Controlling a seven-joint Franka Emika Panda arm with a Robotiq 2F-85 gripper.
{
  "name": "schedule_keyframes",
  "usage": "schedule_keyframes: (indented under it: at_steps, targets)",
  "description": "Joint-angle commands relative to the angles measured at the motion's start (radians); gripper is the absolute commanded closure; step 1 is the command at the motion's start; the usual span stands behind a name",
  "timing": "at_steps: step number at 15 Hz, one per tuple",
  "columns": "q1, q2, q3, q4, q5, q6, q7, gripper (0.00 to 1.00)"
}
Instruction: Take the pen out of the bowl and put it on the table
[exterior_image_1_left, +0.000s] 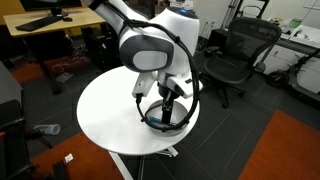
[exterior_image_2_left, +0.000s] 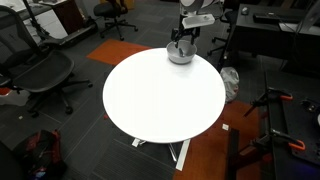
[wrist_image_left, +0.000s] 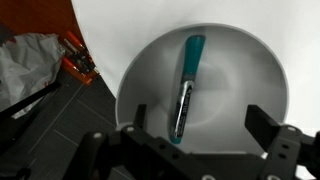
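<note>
The pen (wrist_image_left: 186, 88), teal-blue with a dark middle, lies inside the light-grey bowl (wrist_image_left: 250, 70) in the wrist view. The bowl (exterior_image_1_left: 180, 124) stands near the edge of the round white table (exterior_image_1_left: 110, 115) and also shows in an exterior view (exterior_image_2_left: 181, 56) at the table's (exterior_image_2_left: 160, 95) far edge. My gripper (wrist_image_left: 200, 125) is open and empty, its two fingers spread just above the bowl, with the pen's lower end between them, closer to the left finger. In both exterior views the gripper (exterior_image_1_left: 165, 100) (exterior_image_2_left: 182, 44) hangs over the bowl.
Black office chairs (exterior_image_1_left: 240, 50) (exterior_image_2_left: 35, 70) stand around the table. A wooden desk (exterior_image_1_left: 50, 25) is at the back. Dark carpet floor with orange patches (exterior_image_2_left: 215, 150) lies below. Crumpled plastic (wrist_image_left: 30, 60) shows on the floor beside the table's edge.
</note>
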Motion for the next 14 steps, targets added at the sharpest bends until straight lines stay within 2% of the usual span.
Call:
schedule_keyframes:
  at_steps: [1,13,14]
  targets:
    - [-0.014,0.062,0.014,0.066,0.008,0.003,0.011,0.0]
    - [-0.014,0.171,0.006,0.168,-0.003,-0.016,0.016,0.0]
    - [-0.015,0.175,0.006,0.171,-0.003,-0.015,0.015,0.14]
